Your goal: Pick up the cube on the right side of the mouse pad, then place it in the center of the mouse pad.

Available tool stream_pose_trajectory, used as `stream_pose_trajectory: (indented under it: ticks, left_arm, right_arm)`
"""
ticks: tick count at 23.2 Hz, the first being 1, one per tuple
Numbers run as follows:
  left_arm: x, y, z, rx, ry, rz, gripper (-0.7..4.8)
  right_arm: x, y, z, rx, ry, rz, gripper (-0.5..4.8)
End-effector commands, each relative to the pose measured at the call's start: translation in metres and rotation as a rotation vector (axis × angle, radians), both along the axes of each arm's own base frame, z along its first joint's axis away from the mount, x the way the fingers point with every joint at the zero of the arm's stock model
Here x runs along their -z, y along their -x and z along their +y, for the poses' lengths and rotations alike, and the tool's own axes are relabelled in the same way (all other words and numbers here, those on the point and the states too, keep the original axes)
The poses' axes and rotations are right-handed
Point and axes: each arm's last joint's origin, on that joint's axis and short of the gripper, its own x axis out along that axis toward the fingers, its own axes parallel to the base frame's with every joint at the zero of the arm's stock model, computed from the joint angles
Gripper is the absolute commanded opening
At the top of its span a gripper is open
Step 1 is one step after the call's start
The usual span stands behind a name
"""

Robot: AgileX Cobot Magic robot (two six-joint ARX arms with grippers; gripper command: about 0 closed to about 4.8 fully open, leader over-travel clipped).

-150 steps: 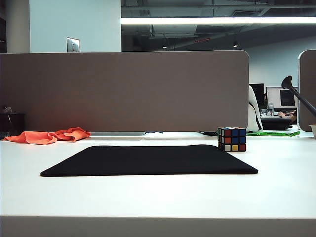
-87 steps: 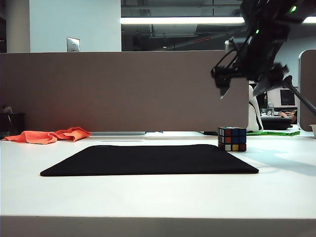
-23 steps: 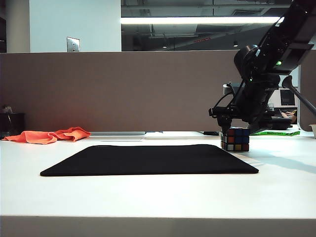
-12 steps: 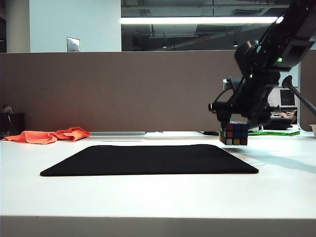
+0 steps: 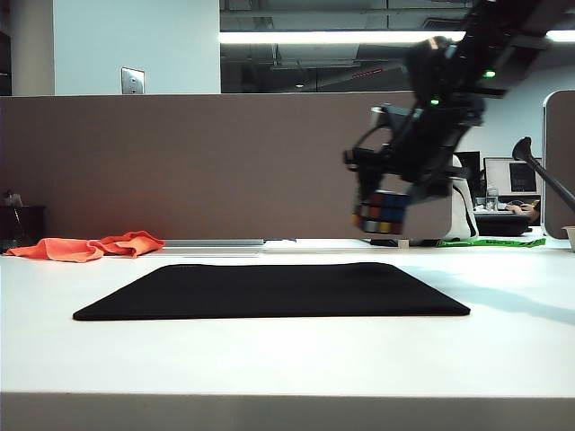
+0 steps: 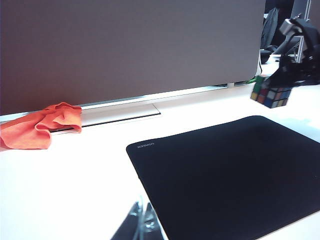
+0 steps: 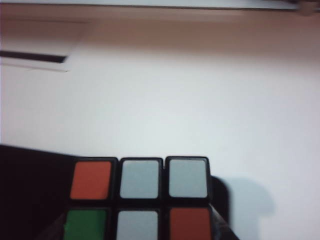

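Your right gripper (image 5: pixel 384 202) hangs in the air above the white counter (image 5: pixel 503 305), clamped on the cube (image 5: pixel 382 212), which is clear of every surface. The cube sits directly under the gripper, tilted slightly, showing blue, red and yellow stickers to the exterior camera. In the right wrist view the cube (image 7: pixel 140 197) fills the near edge of the frame, its orange, white and green stickers facing the lens, the fingertips just showing on both sides of it. Below the gripper and toward the left arm's side lies the mouse pad (image 5: pixel 269 289), flat and black; the cube hangs over the pad's far right corner region, well apart from its centre. The left wrist view catches the same cube (image 6: pixel 271 95) aloft beyond the pad (image 6: pixel 230 170). Only a sliver of your left gripper (image 6: pixel 142 225) shows there; its jaws are shut on nothing. An orange cloth (image 5: pixel 90 247) lies far from the gripper, past the pad.
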Motion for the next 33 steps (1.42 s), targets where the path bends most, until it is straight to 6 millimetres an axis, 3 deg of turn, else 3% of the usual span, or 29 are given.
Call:
stream_pose_trajectory:
  ticks: [1, 9, 11, 15, 23, 33]
  left_arm:
    - [-0.002, 0.0, 0.0, 0.003, 0.003, -0.017, -0.06]
    - [-0.002, 0.0, 0.0, 0.003, 0.003, -0.017, -0.06]
    - [-0.003, 0.0, 0.0, 0.003, 0.003, -0.017, -0.06]
    - [-0.003, 0.0, 0.0, 0.003, 0.003, -0.018, -0.06]
    - [-0.004, 0.0, 0.0, 0.006, 0.028, -0.017, -0.06]
    - [-0.004, 0.0, 0.0, 0.006, 0.028, -0.018, -0.06]
  right_arm:
    - [-0.008, 0.009, 0.024, -0.053, -0.013, -0.032, 3.05]
    - [-0.008, 0.036, 0.082, -0.074, 0.046, -0.053, 3.05]
    - [-0.007, 0.053, 0.109, -0.065, 0.047, -0.057, 3.05]
    - [-0.006, 0.067, 0.128, -0.016, 0.026, -0.042, 3.05]
    - [0.002, 0.081, 0.139, 0.096, -0.085, 0.072, 3.06]
    - [0.018, 0.084, 0.143, 0.127, -0.013, 0.118, 3.07]
